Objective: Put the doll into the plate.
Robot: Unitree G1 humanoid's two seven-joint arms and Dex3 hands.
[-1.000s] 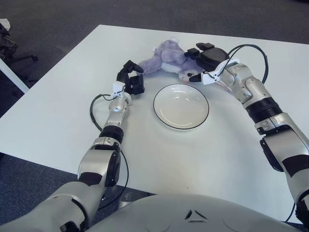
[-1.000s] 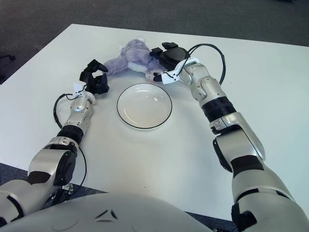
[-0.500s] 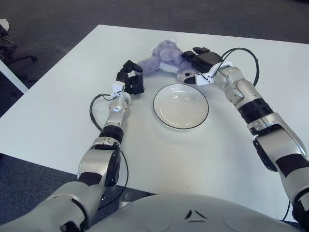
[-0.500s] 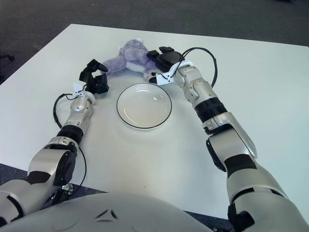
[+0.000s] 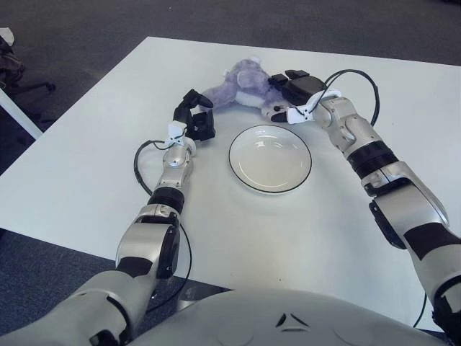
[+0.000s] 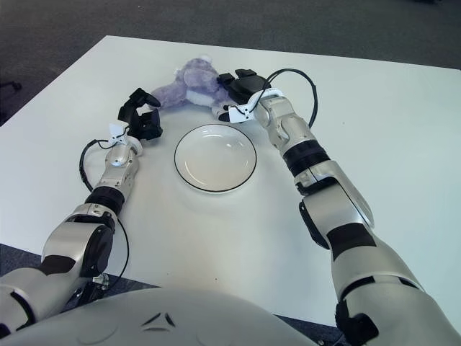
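A purple plush doll lies on the white table, just beyond a white plate with a dark rim; nothing is in the plate. My right hand sits over the doll's right end, fingers spread over it and thumb low by its pale foot, touching it without a closed grasp. My left hand shows left of the plate, near the doll's left tip, with loosely curved fingers holding nothing.
The white table runs out to its left edge, with dark floor beyond. A second table's corner and chair legs show at the far left. Black cables loop off both wrists.
My right hand has slid left across the doll's right end, and the doll has shifted slightly left with it. The left hand and the plate have stayed put.
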